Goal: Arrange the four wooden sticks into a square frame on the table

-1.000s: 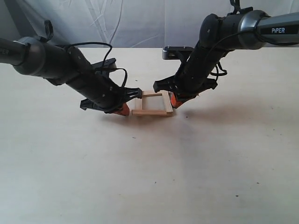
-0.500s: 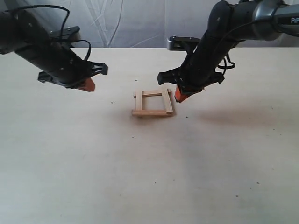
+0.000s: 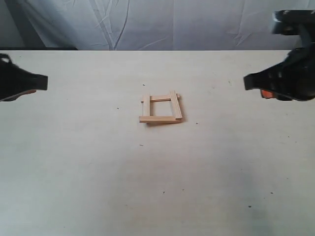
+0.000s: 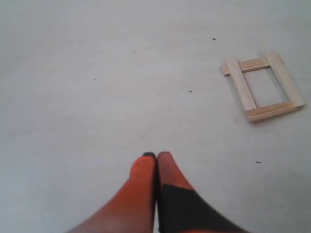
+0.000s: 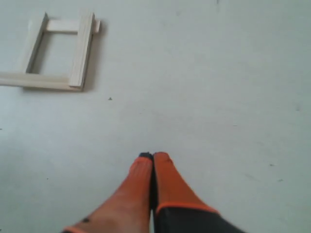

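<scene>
Logging changes first: what has moved? — Clerk

Item: left arm point(image 3: 15, 84) and right arm point(image 3: 288, 81). A second ago both were down at the square frame point(image 3: 158, 119), one on each side of it. Now they are drawn back to the left and right edges of the exterior picture, well apart from it. Frame: same spot, same shape. — Checker

Meaning for the job? — Clerk

Judged complete, or near enough. Nothing is carried off. The frame lies alone on the bench point(image 3: 157, 191), just above the middle of the exterior picture. Slightly skewed: the right-hand strip leans, and the far crosspiece pokes out past both upper corners. — Checker

Fingers? — Clerk

Left fingers point(image 4: 143, 172): pressed together, empty. Right fingers point(image 5: 165, 174): pressed together, empty. Orange tips on both pairs, over bare bench. — Checker

Counts? — Clerk

Wooden sticks point(image 3: 175, 107): four, all in the frame, ends overlapping at the corners; none loose. Frames: one. Arms: two. Pairs of fingers: two. Bench: one, pale, speckled. White cloth point(image 3: 172, 24) behind: one. — Checker
</scene>
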Controlling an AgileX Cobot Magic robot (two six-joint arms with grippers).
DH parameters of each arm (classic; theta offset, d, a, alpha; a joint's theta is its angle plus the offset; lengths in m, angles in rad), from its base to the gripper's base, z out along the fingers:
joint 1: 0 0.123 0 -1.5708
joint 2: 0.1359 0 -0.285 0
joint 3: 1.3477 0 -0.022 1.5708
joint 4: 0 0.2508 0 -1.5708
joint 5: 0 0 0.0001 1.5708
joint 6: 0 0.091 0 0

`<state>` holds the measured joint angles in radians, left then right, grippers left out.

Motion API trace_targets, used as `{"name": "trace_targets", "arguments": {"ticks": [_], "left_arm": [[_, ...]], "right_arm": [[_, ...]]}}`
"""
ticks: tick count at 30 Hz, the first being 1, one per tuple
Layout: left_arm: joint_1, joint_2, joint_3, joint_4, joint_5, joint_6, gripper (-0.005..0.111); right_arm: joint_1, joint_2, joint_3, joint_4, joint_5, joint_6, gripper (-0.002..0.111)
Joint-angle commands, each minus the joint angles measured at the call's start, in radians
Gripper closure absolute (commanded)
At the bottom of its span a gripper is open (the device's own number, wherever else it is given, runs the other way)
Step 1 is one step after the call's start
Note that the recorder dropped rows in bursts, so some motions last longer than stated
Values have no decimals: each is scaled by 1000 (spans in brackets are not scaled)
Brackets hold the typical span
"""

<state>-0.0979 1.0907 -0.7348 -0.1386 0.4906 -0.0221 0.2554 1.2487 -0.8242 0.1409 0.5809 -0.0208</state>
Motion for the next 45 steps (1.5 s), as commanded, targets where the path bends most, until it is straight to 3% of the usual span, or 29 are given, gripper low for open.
{"name": "trace_targets", "arguments": {"ticks": [1,7,12,29,33,39,45], "left_arm": [[-4,-240,152,-2,-44,38,107],[-4,-370,311,-83,-196,41,107],[-4,-380,339,-75,-240,41,107],[-4,-380,339,-66,-244,44,107],[-4,-380,339,-66,-244,44,107],[-4,-380,339,-66,-244,44,107],[-4,-380,339,-66,-244,44,107]], "right_arm": [[-3,-319,232,-73,-155,35,109],[-3,-707,472,-73,-317,37,109],[-3,-889,590,-68,-457,39,109],[-8,-1012,612,-66,-458,39,109],[-78,-1048,642,-166,-464,6,109],[-233,-1144,725,-164,-458,6,109],[-320,-1242,824,-113,-453,6,109]]}}
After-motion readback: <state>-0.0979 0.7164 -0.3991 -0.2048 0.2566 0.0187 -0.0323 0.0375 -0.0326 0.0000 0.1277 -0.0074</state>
